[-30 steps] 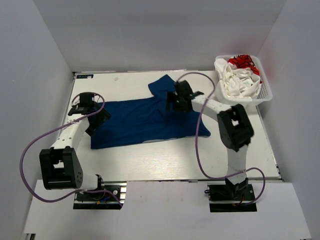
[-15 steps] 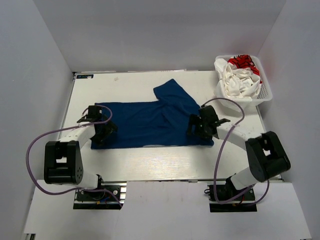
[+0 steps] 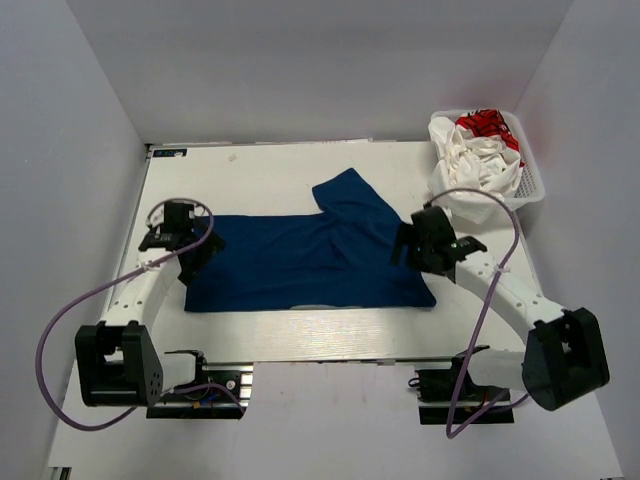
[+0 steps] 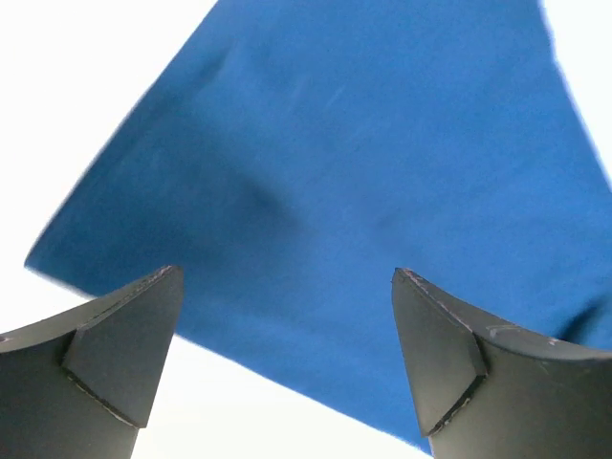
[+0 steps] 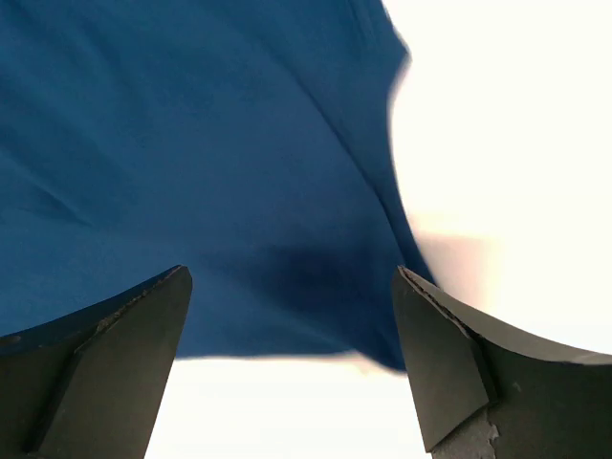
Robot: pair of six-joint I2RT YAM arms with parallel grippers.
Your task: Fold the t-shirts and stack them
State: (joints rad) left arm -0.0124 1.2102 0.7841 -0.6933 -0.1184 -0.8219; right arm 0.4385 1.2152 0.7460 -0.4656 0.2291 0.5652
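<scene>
blue t-shirt (image 3: 300,262): soft matt cloth | white t-shirt (image 3: 478,160): soft cloth, red print | basket (image 3: 533,188): white plastic mesh | table (image 3: 260,172): smooth white surface

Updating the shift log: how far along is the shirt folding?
Done: the blue t-shirt lies on the table, folded in half lengthwise. In hand: nothing; the left gripper and right gripper hover over its two ends, fingers open. Left: finish folding the blue one, take the white and red t-shirt out of the basket, fold it, stack both.
</scene>
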